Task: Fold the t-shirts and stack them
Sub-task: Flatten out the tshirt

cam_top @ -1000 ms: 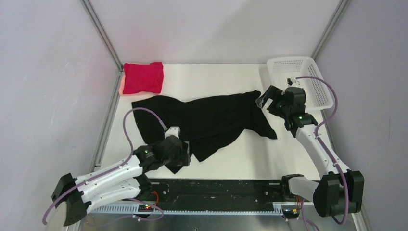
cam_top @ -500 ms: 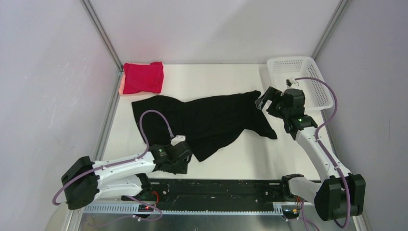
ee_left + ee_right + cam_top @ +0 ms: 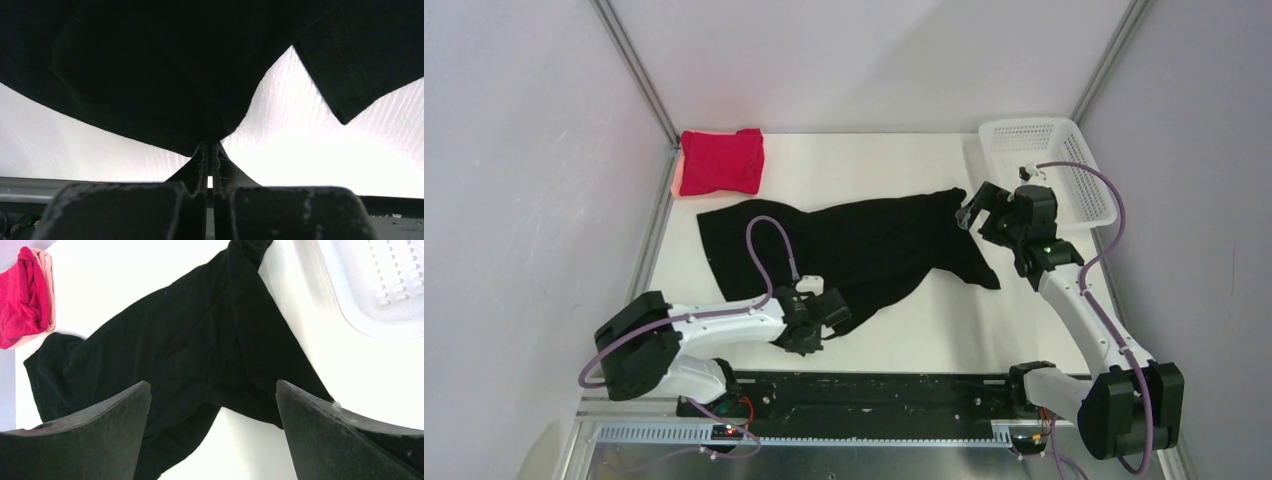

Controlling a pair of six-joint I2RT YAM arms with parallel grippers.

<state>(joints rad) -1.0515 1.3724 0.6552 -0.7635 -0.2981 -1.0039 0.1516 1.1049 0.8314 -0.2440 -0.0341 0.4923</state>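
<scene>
The black t-shirt (image 3: pixel 864 245) lies crumpled and spread across the middle of the table. My left gripper (image 3: pixel 829 312) is low at its near edge. In the left wrist view the gripper (image 3: pixel 210 146) is shut, with the shirt's hem (image 3: pixel 150 65) pinched at its fingertips. My right gripper (image 3: pixel 974 207) hovers wide open above the shirt's right end. The right wrist view shows black cloth (image 3: pixel 190 340) below that gripper (image 3: pixel 212 385) and nothing between its fingers. The red t-shirt (image 3: pixel 721 160) lies folded at the far left corner, also visible from the right wrist (image 3: pixel 22 295).
A white mesh basket (image 3: pixel 1049 170) stands at the far right corner, just behind my right gripper, and its rim (image 3: pixel 380 285) shows in the right wrist view. Bare white table (image 3: pixel 944 320) lies between the shirt and the near edge.
My left arm turned its wrist at the shirt's near edge, dropped low, and its gripper went from open to shut on the hem. The right arm and both shirts stayed put.
</scene>
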